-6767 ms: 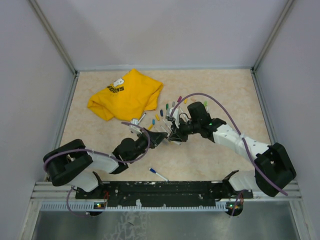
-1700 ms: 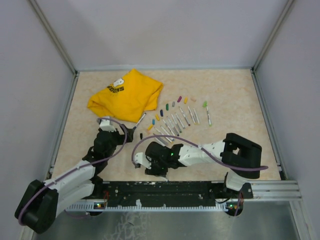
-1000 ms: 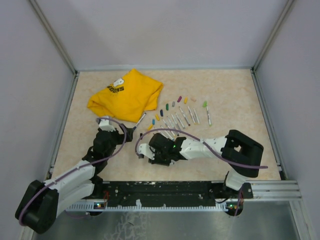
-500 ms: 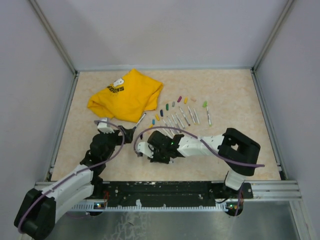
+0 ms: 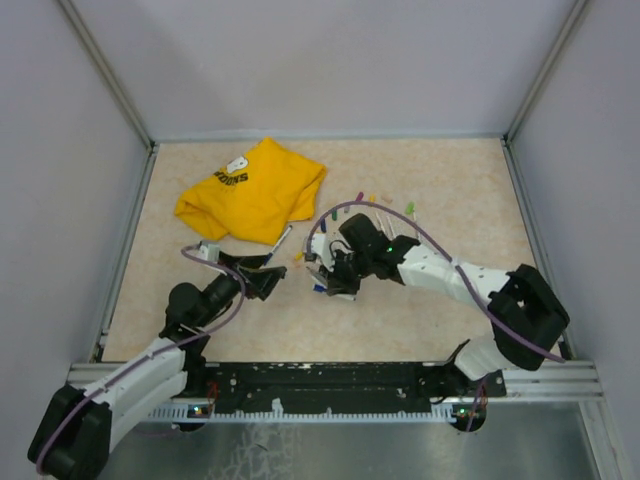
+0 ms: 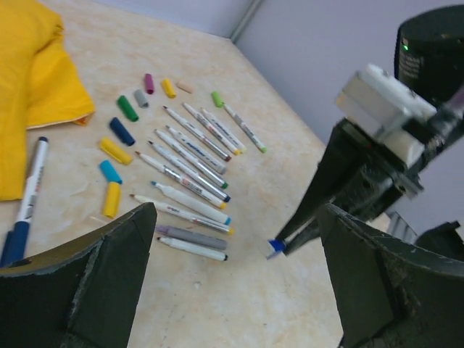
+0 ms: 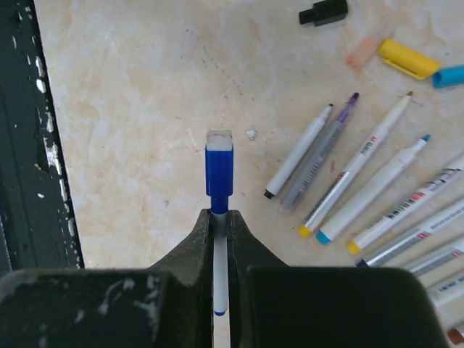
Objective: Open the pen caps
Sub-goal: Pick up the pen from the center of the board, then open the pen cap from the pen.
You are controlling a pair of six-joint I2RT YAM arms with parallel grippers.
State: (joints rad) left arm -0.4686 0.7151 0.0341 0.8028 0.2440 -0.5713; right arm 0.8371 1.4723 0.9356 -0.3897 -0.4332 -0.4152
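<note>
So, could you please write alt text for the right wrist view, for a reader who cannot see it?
The right arm's dark fingers pinch a thin white-barrelled pen whose blue plastic cap juts beyond their tips, over a beige marbled table. To the right lie uncapped white pens and loose coloured caps.

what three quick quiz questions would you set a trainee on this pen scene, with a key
1. True or false: the right jaws are shut on the thin white pen that carries a blue plastic cap.
2. Pick one. The left jaws are: A) open with nothing between them; B) shut with nothing between them; C) out of every view.
3. Fill in: the blue plastic cap on the held pen is ___ (on or off).

Key: 1 true; 2 A; 3 on.
</note>
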